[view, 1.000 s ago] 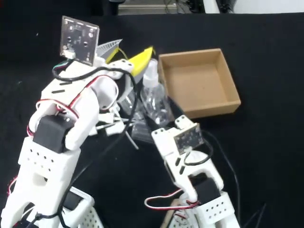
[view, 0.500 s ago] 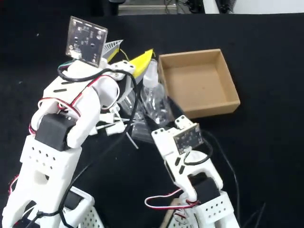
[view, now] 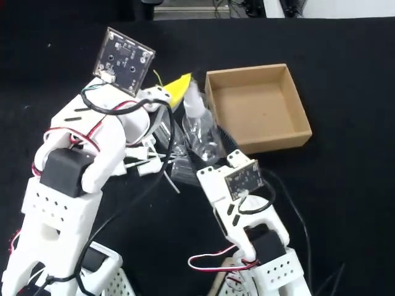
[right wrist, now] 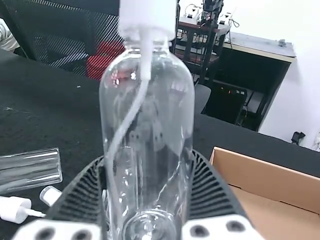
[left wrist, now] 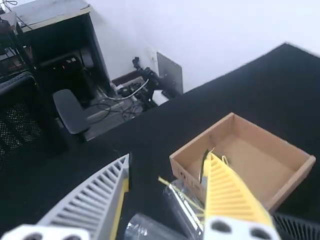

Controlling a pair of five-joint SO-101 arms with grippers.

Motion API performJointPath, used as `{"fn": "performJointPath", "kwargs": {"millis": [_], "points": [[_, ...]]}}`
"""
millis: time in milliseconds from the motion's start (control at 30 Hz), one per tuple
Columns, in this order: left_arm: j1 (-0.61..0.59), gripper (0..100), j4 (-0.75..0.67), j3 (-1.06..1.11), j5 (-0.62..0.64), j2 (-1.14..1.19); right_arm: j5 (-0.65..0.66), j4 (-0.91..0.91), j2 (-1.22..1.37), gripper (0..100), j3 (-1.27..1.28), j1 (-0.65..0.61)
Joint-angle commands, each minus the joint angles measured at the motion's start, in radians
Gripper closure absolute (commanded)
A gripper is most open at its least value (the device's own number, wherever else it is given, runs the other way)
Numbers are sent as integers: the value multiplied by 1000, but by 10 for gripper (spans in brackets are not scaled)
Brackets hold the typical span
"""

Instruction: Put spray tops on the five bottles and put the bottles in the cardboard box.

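A clear bottle (right wrist: 147, 115) with a white spray top (right wrist: 147, 17) stands upright between the black jaws of my right gripper (right wrist: 147, 167), which is shut on it. From above, this bottle (view: 200, 126) is just left of the cardboard box (view: 299, 132), and its spray top (view: 193, 95) is close beside the yellow finger (view: 178, 89) of my left arm. My left gripper (left wrist: 167, 160) is open above the table with nothing between its fingers, and the box (left wrist: 280, 192) lies beyond it. The box holds no bottles.
Loose clear bottles (view: 163, 132) and white spray tops (view: 145, 166) lie on the black table between the two arms. One lying bottle (right wrist: 30, 167) and a loose spray top (right wrist: 15, 207) are beside the held bottle. Open black table lies right of the box.
My left arm's wrist has turned nearly in place, bringing the yellow finger closer to the held bottle's spray top. The right arm and its bottle have stayed put.
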Motion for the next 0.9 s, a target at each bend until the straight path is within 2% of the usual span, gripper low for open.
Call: {"fn": "performJointPath", "kwargs": {"millis": [0, 100, 233, 333, 433, 600, 733, 867], "points": [[-35, 766, 80, -104, -28, -66, -3, -35, -99, 988, -7, -5], [-107, 766, 78, -137, -28, -129, -5, -35, -99, 988, -7, -5], [-269, 766, 86, -131, -28, -209, -8, -31, -99, 988, -7, -5], [-366, 766, 80, -1, -28, -242, -8, -28, -99, 988, -7, -2], [-415, 766, 40, 232, -28, -244, -8, -15, -99, 988, -12, 46], [-401, 766, -180, 659, -17, -253, -15, -8, -99, 988, -70, 196], [-351, 766, -396, 909, 87, -253, -69, -8, -90, 988, -137, 374], [-315, 766, -549, 1070, 198, -253, -72, -8, -88, 988, -214, 577]]}}
